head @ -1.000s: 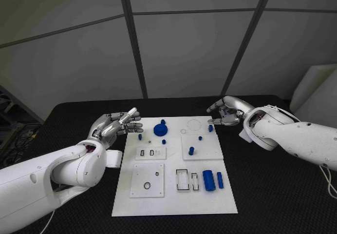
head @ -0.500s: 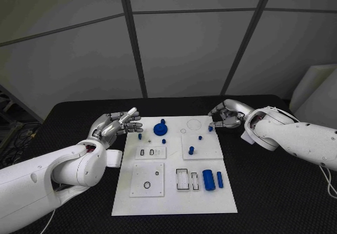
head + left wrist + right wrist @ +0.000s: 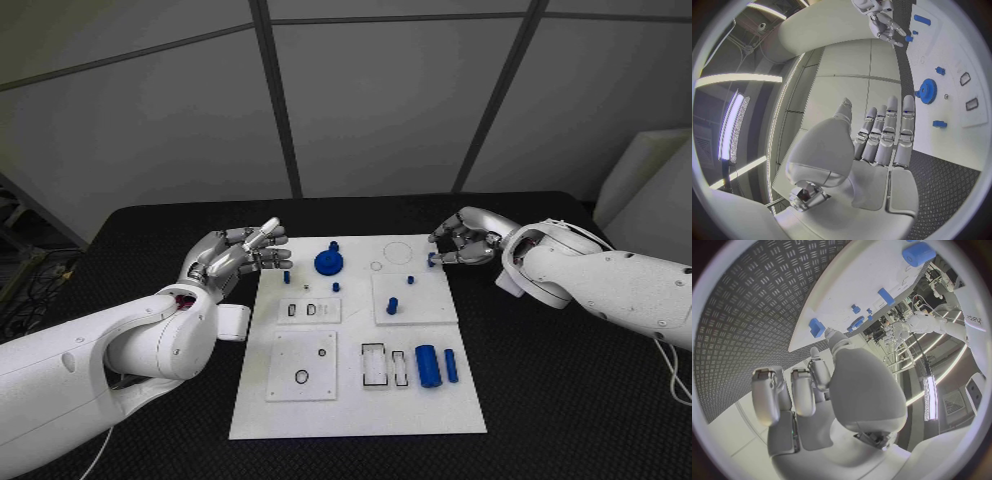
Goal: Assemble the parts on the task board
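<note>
both hands hover apart: left hand (image 3: 235,256) open, right hand (image 3: 464,238) beside a small blue part (image 3: 431,259).

small blue peg (image 3: 431,258) partly hidden by right robot hand (image 3: 464,238)

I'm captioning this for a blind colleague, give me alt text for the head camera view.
A white task board on a black table carries small blue parts. The right hand reaches a small blue peg at the board's far right corner; the left hand hovers open beside its left edge.

Dim, even overhead light, soft shadows, sharp head view; wrist views bend strongly at their rims.
</note>
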Motion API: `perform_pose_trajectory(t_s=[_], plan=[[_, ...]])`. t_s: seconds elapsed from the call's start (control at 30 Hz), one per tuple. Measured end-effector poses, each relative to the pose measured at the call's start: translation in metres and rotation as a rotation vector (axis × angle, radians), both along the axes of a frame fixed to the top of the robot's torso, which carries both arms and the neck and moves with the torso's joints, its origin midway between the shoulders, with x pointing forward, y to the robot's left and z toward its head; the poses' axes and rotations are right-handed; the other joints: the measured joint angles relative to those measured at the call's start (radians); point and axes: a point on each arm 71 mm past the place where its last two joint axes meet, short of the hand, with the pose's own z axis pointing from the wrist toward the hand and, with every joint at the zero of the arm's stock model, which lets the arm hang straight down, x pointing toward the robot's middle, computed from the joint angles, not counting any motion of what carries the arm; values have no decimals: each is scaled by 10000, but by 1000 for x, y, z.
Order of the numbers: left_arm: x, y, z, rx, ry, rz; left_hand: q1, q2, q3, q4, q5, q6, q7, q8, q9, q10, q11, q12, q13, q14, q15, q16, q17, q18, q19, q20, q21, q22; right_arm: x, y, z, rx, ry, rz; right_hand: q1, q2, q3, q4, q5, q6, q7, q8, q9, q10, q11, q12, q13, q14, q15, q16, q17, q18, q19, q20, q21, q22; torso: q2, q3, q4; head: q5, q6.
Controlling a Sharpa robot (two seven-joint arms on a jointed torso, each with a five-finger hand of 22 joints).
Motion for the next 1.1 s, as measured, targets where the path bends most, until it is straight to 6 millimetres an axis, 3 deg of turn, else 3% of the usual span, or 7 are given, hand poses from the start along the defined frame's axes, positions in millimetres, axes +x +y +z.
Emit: perform_pose_trajectory(t_s=[0.57, 1.1], plan=[[1, 1, 0, 14, 4, 29, 0, 0, 0, 0, 0, 0, 0, 0, 0, 0, 0, 0, 1, 0, 0, 0, -1, 1, 0, 0, 0, -1, -1, -1, -8, -69, 298, 40, 0, 0, -40, 40, -1, 151, 6, 50, 19, 1, 0, 0, 36, 0, 0, 0, -1, 1, 0, 0, 0, -1, 7, -1, -8, -51, -79], [1, 1, -1, 21, 11, 42, 0, 0, 0, 0, 0, 0, 0, 0, 0, 0, 0, 0, 1, 0, 0, 0, -2, 0, 0, 0, 0, 6, 2, 1, -11, -113, 433, 46, 160, 161, -40, 40, -3, 527, -39, 203, 45, 38, -37, 158, 185, 0, 0, 0, -1, 2, 0, 0, 0, -2, -1, -3, 0, -74, -142]])
